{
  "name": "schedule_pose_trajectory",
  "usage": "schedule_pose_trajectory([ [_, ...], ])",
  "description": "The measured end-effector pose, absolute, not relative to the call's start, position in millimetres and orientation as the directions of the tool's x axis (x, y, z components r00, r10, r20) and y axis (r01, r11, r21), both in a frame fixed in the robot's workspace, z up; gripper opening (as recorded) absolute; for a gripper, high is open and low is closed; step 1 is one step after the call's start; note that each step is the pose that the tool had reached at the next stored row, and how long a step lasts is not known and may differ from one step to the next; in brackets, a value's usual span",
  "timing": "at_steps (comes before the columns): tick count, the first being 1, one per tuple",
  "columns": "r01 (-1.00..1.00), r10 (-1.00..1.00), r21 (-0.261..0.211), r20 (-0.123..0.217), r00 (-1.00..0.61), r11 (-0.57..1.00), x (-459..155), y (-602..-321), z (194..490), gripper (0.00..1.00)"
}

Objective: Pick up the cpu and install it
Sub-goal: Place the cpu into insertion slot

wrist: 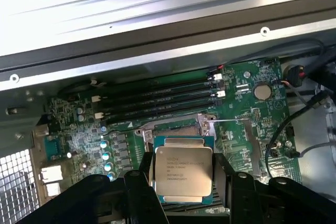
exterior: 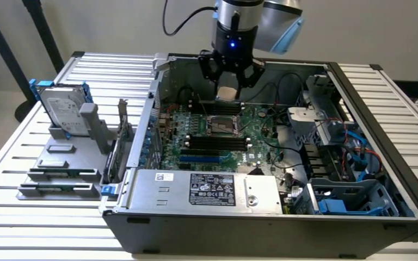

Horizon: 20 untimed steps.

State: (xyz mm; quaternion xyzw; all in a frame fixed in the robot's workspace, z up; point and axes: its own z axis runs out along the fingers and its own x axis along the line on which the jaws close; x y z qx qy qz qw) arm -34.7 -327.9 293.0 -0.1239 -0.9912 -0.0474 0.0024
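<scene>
My gripper hangs inside the open computer case, above the green motherboard. It is shut on the cpu, a small square chip with a silver-grey printed top plate. In the wrist view the black fingers press on two opposite edges of the chip. The cpu shows in the exterior view as a pale square between the fingers. Below it lies the motherboard's square cpu socket, its frame open, also visible as the socket just beyond the chip.
The case walls ring the board. Black memory slots flank the socket; cables and a drive cage crowd the exterior view's right. A power supply sits at the front. A hard drive in a blue bracket and grey trays stand outside.
</scene>
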Motion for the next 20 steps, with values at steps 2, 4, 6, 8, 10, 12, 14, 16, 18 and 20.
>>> schedule_pose_trajectory([
  [2,0.281,0.281,0.093,0.016,-0.960,0.955,-34.7,-327.9,292.1,0.55],
  [4,0.315,0.314,0.093,0.016,-0.949,0.945,-34.6,-327.9,291.3,0.55],
  [6,0.350,0.350,0.093,0.016,-0.936,0.932,-34.6,-327.9,290.4,0.55],
  [8,0.402,0.402,0.093,0.016,-0.915,0.911,-34.6,-327.9,289.0,0.55],
  [10,0.450,0.450,0.093,0.016,-0.893,0.888,-34.6,-327.9,287.7,0.55],
  [12,0.481,0.482,0.093,0.016,-0.876,0.872,-34.7,-327.9,286.8,0.55],
  [14,0.512,0.513,0.093,0.016,-0.858,0.854,-34.7,-327.9,286.0,0.55],
  [16,0.543,0.544,0.093,0.016,-0.839,0.835,-34.6,-327.9,285.1,0.55],
  [18,0.574,0.575,0.093,0.016,-0.818,0.814,-34.6,-327.9,284.1,0.55],
  [20,0.603,0.604,0.093,0.016,-0.797,0.793,-34.6,-327.9,283.3,0.55],
])
